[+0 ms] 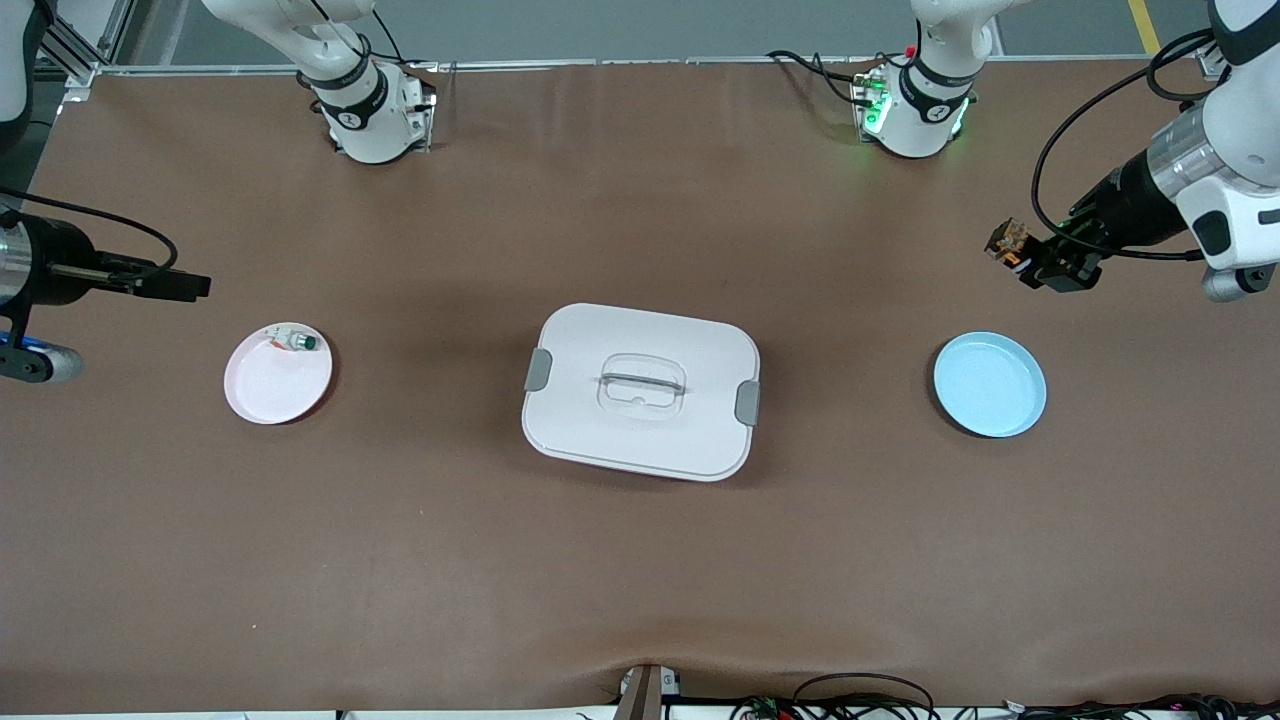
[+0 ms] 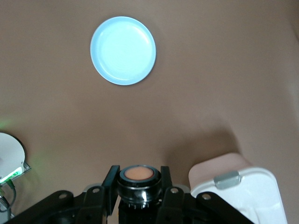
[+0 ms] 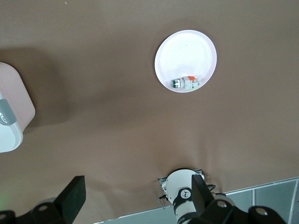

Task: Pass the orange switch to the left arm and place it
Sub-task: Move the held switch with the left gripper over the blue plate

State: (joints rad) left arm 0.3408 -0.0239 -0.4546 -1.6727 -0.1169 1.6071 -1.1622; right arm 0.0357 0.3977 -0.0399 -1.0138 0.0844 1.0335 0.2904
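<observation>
My left gripper (image 1: 1028,262) is shut on the orange switch (image 1: 1008,243) and holds it in the air over the table at the left arm's end, close to the blue plate (image 1: 990,385). In the left wrist view the switch (image 2: 138,178) sits between the fingers (image 2: 110,179) with its orange cap showing. The white box (image 1: 640,390) stands at mid table with its lid on. My right gripper (image 1: 188,286) is open and empty in the air at the right arm's end, near the pink plate (image 1: 270,385). Its fingers (image 3: 73,198) stand wide apart.
A white switch with a green cap (image 1: 292,341) lies on the pink plate; the right wrist view shows it too (image 3: 185,83). The blue plate (image 2: 123,50) holds nothing. Cables and a bracket (image 1: 650,690) lie at the table edge nearest the camera.
</observation>
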